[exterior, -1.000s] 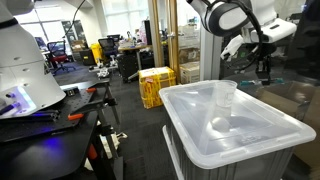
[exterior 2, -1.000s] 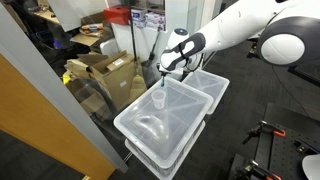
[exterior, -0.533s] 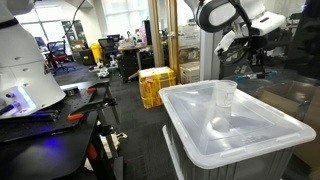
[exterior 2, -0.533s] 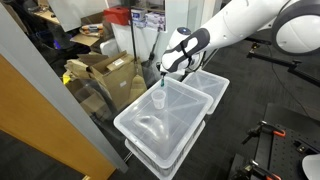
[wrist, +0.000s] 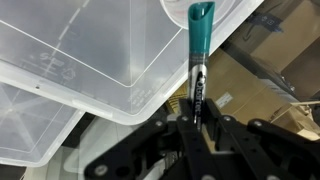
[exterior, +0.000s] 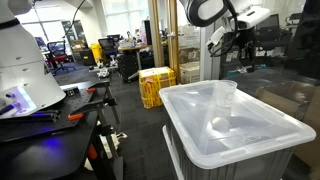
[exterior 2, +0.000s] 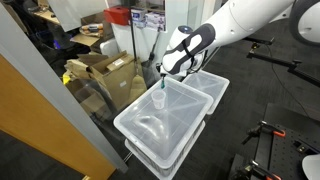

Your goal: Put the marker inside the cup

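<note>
1. Gripper (wrist: 197,120): it is closed on the marker (wrist: 198,60). In the wrist view the fingers clamp the marker's body, and the teal section projects straight out beyond the fingertips.
2. Marker: it is carried in the air, touching nothing but the fingers. In an exterior view it is held off beyond the cup (exterior 2: 159,99).
3. Cup: it stands upright on top of the translucent bin (exterior 2: 125,122) and appears empty.
4. Step in hand, as judged: alignment over the cup mouth. Insertion is not yet done.
5. Next move: centre the teal end over the opening. In an exterior view the gripper sits beyond the cup (exterior: 226,97) and looks offset to one side, so alignment cannot be confirmed. Lower until the tip is inside the rim, then release.
6. Caution: the cup looks light, so touching the rim may tip it.
</note>
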Tool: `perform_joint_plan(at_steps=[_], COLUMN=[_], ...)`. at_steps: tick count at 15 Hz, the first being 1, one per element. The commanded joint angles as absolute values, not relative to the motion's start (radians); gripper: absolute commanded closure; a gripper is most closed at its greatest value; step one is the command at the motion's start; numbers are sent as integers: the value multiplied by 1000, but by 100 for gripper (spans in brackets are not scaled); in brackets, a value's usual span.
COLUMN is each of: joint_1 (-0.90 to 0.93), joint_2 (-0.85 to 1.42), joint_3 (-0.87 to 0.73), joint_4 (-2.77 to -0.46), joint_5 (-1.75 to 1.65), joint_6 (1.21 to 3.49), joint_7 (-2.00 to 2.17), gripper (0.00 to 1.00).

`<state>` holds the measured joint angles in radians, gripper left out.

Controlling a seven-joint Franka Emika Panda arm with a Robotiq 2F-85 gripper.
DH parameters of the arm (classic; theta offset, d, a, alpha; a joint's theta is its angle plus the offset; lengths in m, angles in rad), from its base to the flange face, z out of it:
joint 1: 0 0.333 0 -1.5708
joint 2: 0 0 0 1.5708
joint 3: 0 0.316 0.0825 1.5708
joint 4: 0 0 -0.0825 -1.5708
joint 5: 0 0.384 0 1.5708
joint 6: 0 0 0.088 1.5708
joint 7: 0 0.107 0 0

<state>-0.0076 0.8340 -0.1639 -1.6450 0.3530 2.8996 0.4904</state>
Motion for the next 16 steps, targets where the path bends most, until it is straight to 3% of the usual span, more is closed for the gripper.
perform_joint_plan(at_steps=[1,16], joint_1=[73,311], joint_2=[759,802], joint_3=[-231,-412], joint_4=[-1757,-1849], joint_5=[311,295], joint_6=[2935,3108], joint_7=[525,565], gripper=[95,95])
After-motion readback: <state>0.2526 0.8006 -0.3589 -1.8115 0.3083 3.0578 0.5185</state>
